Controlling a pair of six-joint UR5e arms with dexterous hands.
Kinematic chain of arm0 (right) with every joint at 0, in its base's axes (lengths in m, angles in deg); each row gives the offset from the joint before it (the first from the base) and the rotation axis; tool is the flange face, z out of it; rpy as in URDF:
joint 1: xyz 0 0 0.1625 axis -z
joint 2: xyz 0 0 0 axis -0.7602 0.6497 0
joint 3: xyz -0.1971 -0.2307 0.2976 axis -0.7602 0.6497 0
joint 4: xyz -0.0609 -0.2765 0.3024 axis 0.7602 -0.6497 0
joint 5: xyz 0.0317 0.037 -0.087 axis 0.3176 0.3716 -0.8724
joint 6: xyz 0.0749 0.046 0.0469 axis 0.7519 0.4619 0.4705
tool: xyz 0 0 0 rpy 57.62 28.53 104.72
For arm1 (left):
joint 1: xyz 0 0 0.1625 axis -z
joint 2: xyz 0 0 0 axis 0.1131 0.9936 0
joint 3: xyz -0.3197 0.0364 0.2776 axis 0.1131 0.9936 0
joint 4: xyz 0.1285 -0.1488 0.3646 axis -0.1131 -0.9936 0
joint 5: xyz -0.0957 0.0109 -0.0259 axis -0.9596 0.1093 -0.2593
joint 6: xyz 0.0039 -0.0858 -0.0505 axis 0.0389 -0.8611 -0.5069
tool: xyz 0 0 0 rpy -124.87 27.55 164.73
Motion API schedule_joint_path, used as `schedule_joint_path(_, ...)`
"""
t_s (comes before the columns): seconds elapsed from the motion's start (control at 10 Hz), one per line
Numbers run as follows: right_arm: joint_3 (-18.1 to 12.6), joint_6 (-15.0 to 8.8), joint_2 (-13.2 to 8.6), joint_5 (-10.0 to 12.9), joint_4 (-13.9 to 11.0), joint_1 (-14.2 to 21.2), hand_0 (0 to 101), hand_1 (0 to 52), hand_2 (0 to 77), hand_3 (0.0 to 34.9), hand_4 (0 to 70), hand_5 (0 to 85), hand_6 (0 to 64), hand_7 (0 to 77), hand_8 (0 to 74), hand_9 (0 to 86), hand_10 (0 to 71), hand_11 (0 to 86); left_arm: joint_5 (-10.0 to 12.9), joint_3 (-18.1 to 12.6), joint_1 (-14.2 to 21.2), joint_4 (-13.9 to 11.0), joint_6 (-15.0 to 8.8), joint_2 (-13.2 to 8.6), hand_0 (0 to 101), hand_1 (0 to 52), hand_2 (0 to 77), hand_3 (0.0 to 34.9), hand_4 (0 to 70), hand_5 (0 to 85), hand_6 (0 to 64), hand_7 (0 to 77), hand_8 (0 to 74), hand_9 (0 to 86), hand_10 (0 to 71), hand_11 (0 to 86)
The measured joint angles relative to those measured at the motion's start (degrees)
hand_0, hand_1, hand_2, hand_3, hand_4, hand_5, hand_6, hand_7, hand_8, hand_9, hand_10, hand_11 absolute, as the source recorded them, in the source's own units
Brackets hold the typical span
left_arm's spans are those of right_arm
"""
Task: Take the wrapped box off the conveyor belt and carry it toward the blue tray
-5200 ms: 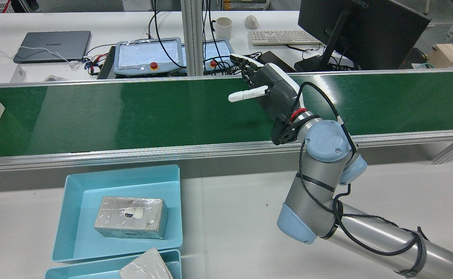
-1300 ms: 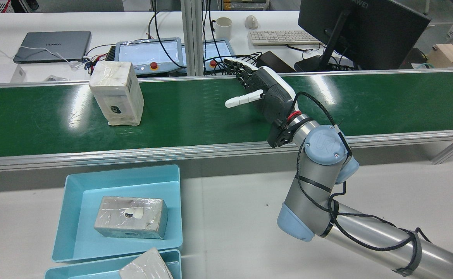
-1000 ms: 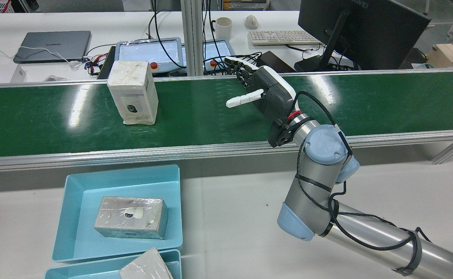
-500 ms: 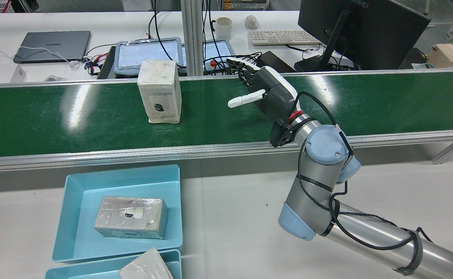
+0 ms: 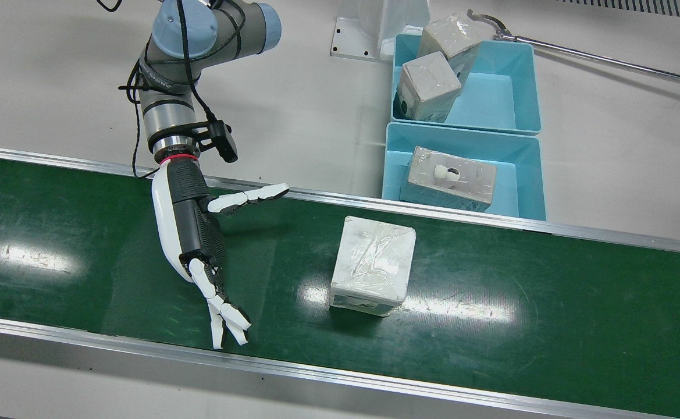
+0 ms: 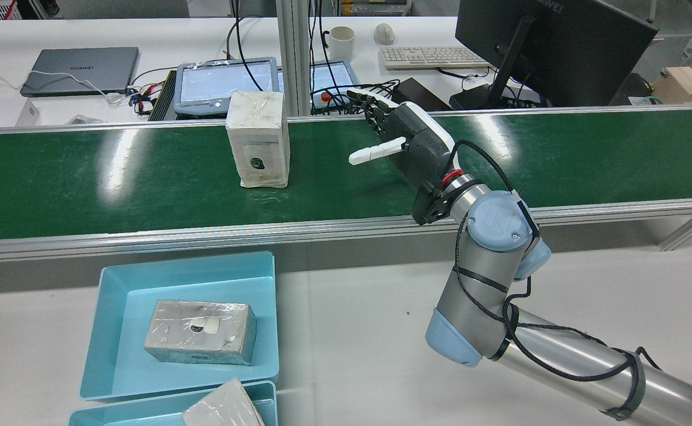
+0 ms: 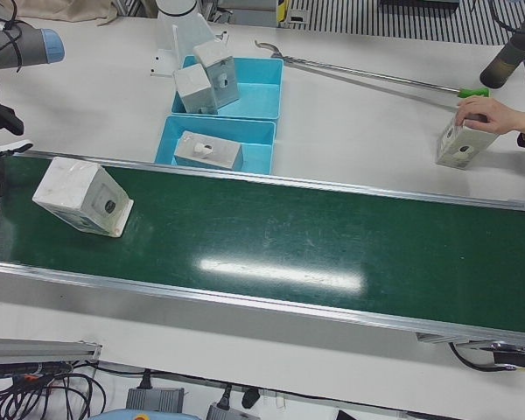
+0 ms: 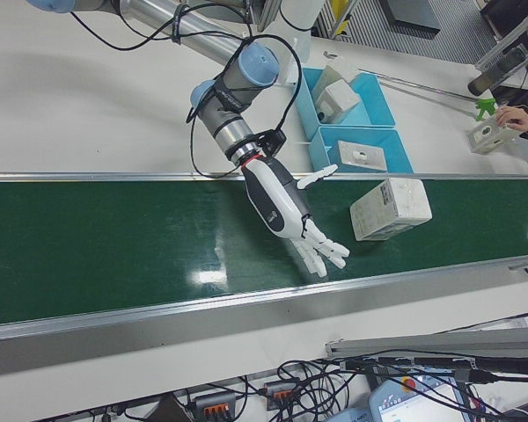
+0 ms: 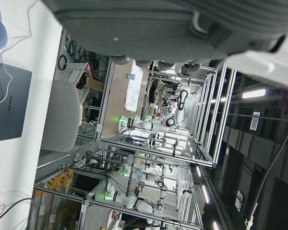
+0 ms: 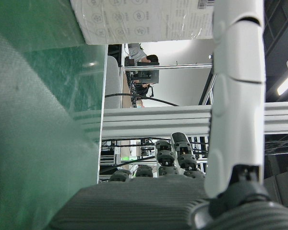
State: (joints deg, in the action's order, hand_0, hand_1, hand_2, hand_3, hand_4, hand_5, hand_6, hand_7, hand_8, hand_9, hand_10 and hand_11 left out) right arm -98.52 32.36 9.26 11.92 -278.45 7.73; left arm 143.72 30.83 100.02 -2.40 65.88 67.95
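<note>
The wrapped box (image 5: 373,265) stands on the green conveyor belt (image 5: 520,302), white and film-covered, with a dark round mark on one face (image 6: 258,139). My right hand (image 5: 191,233) hovers over the belt beside it, open, fingers spread toward the far rail and thumb pointing at the box. A clear gap separates them (image 8: 390,208). In the right hand view the box (image 10: 144,19) fills the top edge beyond a white finger (image 10: 237,96). The blue tray (image 6: 186,266) lies just past the belt's near rail and holds one wrapped box. The left hand view shows the grey palm (image 9: 173,28) of my left hand and the lab beyond it.
A second blue tray (image 5: 520,87) behind the first holds two wrapped boxes. A long metal grabber (image 7: 367,77) lies on the table. A person's hand (image 7: 488,114) rests on another box (image 7: 459,144) at the belt's far end. Teach pendants (image 6: 227,83) and a monitor (image 6: 547,47) stand beyond the belt.
The wrapped box came in from the left of the rear view and rode the belt rightward, close to my right hand. The hand stayed open and barely shifted.
</note>
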Motion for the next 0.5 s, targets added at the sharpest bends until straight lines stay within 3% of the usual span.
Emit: schedule_joint_path(0.5, 0.13, 0.09, 0.00, 0.01, -0.01, 0.00, 48, 14.7, 4.9, 0.0, 8.2, 14.2, 3.3, 2.2, 0.0, 1.1, 0.0, 1.6, 0.00, 0.00, 0.00, 0.00, 0.00, 0.00, 0, 0.0, 1.1, 0.0, 0.0, 1.1, 0.5, 0.5, 0.5, 0.5, 0.5, 0.5)
